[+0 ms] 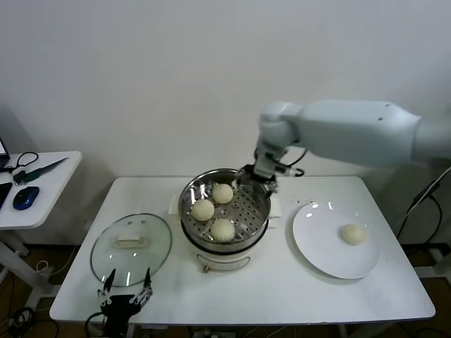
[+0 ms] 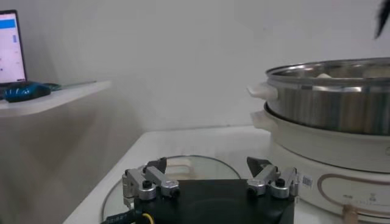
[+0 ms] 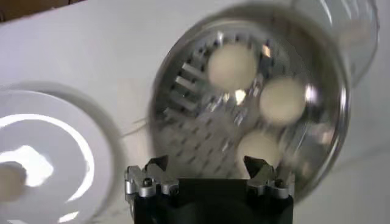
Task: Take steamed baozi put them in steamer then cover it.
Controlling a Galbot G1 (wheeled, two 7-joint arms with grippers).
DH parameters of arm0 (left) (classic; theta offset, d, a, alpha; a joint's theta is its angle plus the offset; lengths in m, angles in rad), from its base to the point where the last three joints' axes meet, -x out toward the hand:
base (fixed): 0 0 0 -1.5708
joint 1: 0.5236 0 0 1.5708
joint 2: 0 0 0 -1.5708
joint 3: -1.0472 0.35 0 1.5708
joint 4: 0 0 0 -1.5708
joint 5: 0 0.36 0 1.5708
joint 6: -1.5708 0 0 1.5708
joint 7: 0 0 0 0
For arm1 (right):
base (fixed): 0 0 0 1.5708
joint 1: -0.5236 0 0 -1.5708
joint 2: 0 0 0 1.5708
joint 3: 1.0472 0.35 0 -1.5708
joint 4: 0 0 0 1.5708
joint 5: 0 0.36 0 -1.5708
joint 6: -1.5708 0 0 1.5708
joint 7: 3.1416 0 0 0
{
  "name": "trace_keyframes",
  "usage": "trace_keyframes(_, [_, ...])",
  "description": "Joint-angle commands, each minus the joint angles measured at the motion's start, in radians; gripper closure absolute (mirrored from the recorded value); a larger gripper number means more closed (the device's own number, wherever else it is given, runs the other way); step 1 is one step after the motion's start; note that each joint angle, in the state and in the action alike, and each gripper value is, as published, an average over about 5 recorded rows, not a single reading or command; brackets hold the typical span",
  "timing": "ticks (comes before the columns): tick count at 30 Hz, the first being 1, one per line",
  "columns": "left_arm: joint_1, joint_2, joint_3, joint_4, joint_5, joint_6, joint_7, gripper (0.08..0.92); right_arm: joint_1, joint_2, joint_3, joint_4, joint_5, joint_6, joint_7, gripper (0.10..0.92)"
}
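The steamer (image 1: 224,211) was seen standing at the middle of the white table (image 1: 282,296), its shiny steel pot resting on a cream-white base. Three steamed baozi (image 1: 223,229) were seen lying apart from one another on the perforated tray inside it, all toward the robot's left half of the tray. A fourth bun (image 1: 353,234) was left on the white plate (image 1: 320,246), which lay on the table to the steamer's right. The cover (image 1: 131,248), a clear glass lid with a cream-white handle, was laid flat on the table to the steamer's left, so the pot stood uncovered.

The right gripper (image 1: 258,177) was held above the far right rim of the steamer, with its jaws spread wide and nothing between them; in the right wrist view the gripper (image 3: 207,167) was seen over the tray with the buns below it. The left gripper (image 1: 126,287) was parked low at the table's near edge, just beside the near edge of the lid, its fingers also spread wide and empty, as the left wrist view (image 2: 210,173) confirmed.

A side table (image 1: 35,190) carrying a blue mouse (image 1: 25,198) stood at the far left.
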Motion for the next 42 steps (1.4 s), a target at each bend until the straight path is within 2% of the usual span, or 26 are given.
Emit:
trace_keyframes(1, [-0.002, 0.002, 0.001, 0.002, -0.001, 0.0, 0.0, 0.177, 0.131, -0.324, -0.182, -0.058, 0.265, -0.271, -0.101, 0.203])
trace_keyframes(7, [-0.01, 0.003, 0.004, 0.015, -0.002, -0.001, 0.002, 0.177, -0.12, -0.506, -0.024, -0.123, 0.091, -0.324, -0.079, 0.203])
trace_keyframes(13, [-0.011, -0.001, 0.002, 0.023, -0.002, 0.003, 0.004, 0.177, -0.481, -0.569, 0.308, -0.22, -0.069, -0.315, -0.068, 0.203])
trace_keyframes(19, [-0.013, -0.009, 0.002, 0.04, 0.006, 0.005, 0.004, 0.177, -0.689, -0.52, 0.517, -0.331, -0.142, -0.3, -0.062, 0.203])
trace_keyframes(28, [-0.003, -0.021, 0.001, 0.051, 0.02, 0.003, 0.004, 0.177, -0.776, -0.382, 0.604, -0.454, -0.215, -0.283, -0.039, 0.203])
trace_keyframes(42, [0.011, -0.024, -0.002, 0.042, 0.027, 0.0, 0.003, 0.177, -0.832, -0.323, 0.671, -0.509, -0.249, -0.29, -0.02, 0.204])
